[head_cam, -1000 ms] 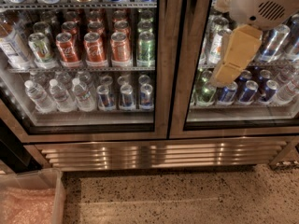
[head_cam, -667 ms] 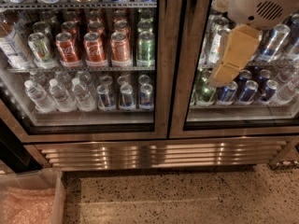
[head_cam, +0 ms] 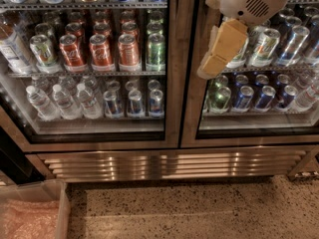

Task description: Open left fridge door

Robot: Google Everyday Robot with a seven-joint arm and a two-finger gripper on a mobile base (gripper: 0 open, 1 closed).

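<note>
The left fridge door (head_cam: 173,98) is a tall glass pane in a brushed steel frame, and it stands closed. Red cola cans (head_cam: 101,51) and clear water bottles (head_cam: 64,101) show through its glass. My gripper (head_cam: 215,59) hangs from the white arm (head_cam: 251,1) at the upper right. It points down and to the left in front of the left edge of the right door. Its tip is just right of the steel seam between the two doors. Whether it touches the frame does not show.
The matching right glass door (head_cam: 249,137) shows white-green and blue cans. A steel vent grille (head_cam: 169,164) runs below both doors. A clear plastic bin (head_cam: 30,210) sits on the speckled floor (head_cam: 199,208) at the lower left.
My gripper has moved left, from in front of the right door's cans to that door's left edge near the centre seam. The doors have not moved.
</note>
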